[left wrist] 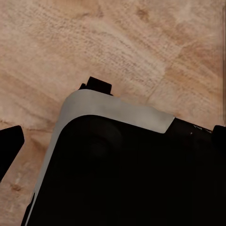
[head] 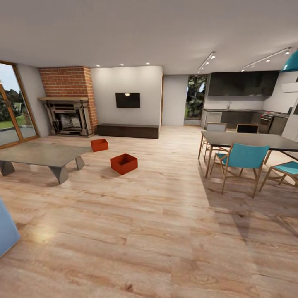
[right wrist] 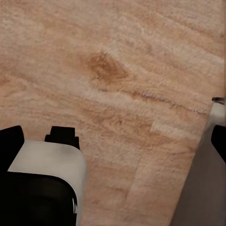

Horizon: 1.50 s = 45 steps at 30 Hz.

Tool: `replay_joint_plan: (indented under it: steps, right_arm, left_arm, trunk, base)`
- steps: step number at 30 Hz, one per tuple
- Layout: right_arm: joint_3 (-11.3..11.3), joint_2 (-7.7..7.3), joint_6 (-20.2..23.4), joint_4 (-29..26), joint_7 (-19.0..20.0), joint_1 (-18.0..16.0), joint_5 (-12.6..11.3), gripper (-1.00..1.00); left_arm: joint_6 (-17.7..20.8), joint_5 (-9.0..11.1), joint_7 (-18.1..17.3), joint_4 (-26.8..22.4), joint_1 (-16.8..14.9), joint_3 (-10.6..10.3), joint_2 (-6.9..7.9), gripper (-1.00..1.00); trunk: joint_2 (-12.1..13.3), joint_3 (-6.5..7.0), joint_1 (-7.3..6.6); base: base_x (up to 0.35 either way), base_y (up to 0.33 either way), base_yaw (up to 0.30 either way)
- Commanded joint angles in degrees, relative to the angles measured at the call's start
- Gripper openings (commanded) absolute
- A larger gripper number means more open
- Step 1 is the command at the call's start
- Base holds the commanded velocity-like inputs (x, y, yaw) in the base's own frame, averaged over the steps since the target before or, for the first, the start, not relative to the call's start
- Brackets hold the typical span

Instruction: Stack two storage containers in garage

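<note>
I am in the living room, on its light wood-plank flooring. Two storage containers, orange-red lidless boxes, sit on the planks ahead and to the left. The nearer one lies right of the low grey table; the farther one lies behind it, toward the fireplace. Both are several steps from me. My left gripper and right gripper hang over bare planks beside my dark base, fingers wide apart and holding nothing. The garage and its floor are out of view.
A long low dark cabinet lines the back wall under a TV. Wood-framed glass doors stand at the left. A dining table with teal chairs fills the right. A blue object juts in at the lower left.
</note>
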Motion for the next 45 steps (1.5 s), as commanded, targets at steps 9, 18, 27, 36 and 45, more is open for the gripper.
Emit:
replay_joint_plan:
  steps: [9, 18, 27, 36, 45]
  right_arm:
    - [0.5, 0.25, -0.3, 0.2, 0.0, -0.1, -0.5, 1.0]
    - [0.6, 1.12, 0.3, 0.2, 0.0, -0.1, -0.6, 1.0]
    - [0.2, 0.79, -0.2, 0.2, 0.0, -0.1, -0.9, 1.0]
    - [0.2, 0.79, -0.2, 0.2, 0.0, -0.1, -1.0, 1.0]
    - [0.2, 0.85, -0.3, 0.2, 0.0, -0.1, -1.1, 1.0]
  left_arm:
    - [0.4, 0.4, 0.0, 0.0, 0.0, 0.1, -0.12, 1.0]
    - [0.8, 0.4, 0.0, 0.0, 0.0, 0.1, -0.18, 1.0]
    - [0.9, 0.1, 0.0, -0.8, 0.0, 0.2, -0.18, 1.0]
    - [0.7, 0.1, 0.0, -0.4, 0.0, 0.1, -0.2, 1.0]
    - [0.4, -0.1, 0.0, -0.3, 0.0, 0.0, -0.35, 1.0]
  trunk:
    - [0.0, -0.06, 0.03]
    - [0.0, -0.06, 0.03]
    - [0.0, -0.06, 0.03]
    - [0.0, -0.06, 0.03]
    - [0.0, -0.06, 0.03]
  base:
    - [0.325, 0.0, 0.0]
    - [0.325, 0.0, 0.0]
    - [0.326, 0.0, 0.0]
    - [0.326, 0.0, 0.0]
    - [0.326, 0.0, 0.0]
